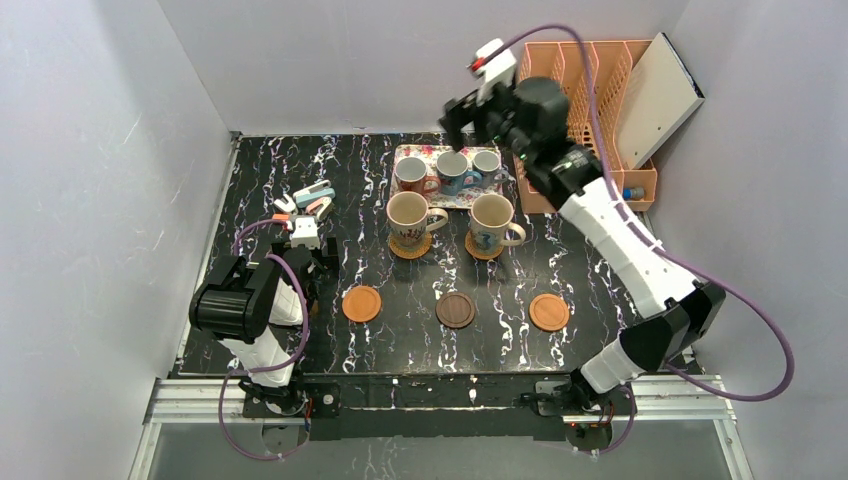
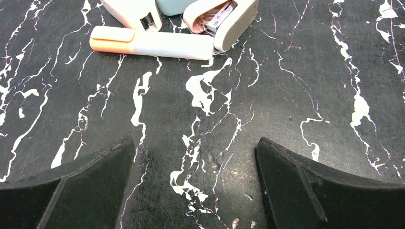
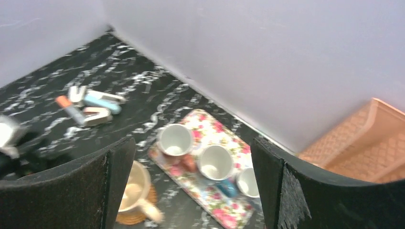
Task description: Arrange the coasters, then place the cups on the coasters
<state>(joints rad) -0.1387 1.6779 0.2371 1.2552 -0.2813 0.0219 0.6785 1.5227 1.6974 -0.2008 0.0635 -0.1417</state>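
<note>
Two cream cups [image 1: 413,214] [image 1: 492,218] each stand on a woven coaster [image 1: 410,248] [image 1: 482,249]. Three bare coasters lie in a row nearer the arms: orange [image 1: 362,303], dark brown [image 1: 456,310], orange [image 1: 549,312]. On the floral tray [image 1: 437,153] stand a white cup with a reddish handle [image 3: 175,139], a blue cup [image 3: 215,161] and a small cup [image 3: 248,181]. My right gripper [image 3: 191,143] hangs open and empty high above the tray. My left gripper [image 2: 196,143] is open over bare table at the left.
A highlighter [image 2: 153,43] and a stapler [image 2: 229,19] lie just beyond the left gripper. An orange file rack [image 1: 590,110] with a white board leaning in it stands at the back right. Walls close in the left, back and right sides.
</note>
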